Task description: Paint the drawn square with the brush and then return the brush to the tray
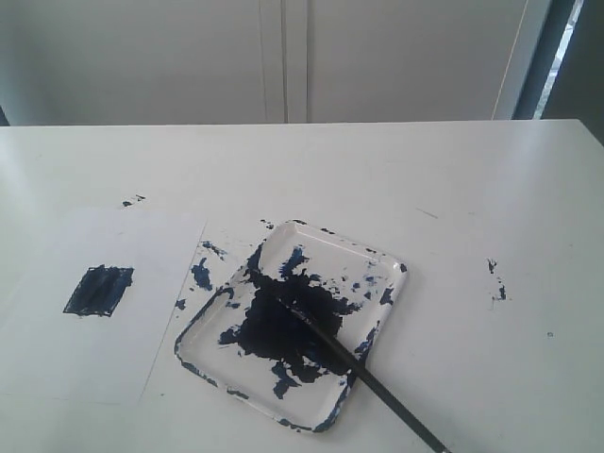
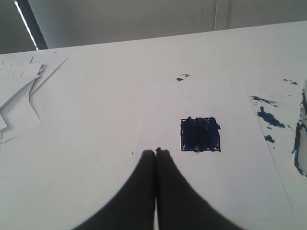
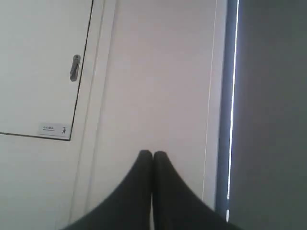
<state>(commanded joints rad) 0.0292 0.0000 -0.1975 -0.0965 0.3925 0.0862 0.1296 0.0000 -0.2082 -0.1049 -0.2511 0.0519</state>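
My left gripper and right gripper: both clenched, empty.
Surface: dark-blue-filled square on white paper; thin black brush tip-down in clear paint-smeared tray, white table.

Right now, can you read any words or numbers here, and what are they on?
Label on the door: tiny print and a small figure sign, too blurred to read.
Tray, brush, paper: no writing.

Exterior overlooks table; left wrist shares drawn square; right wrist faces wall.
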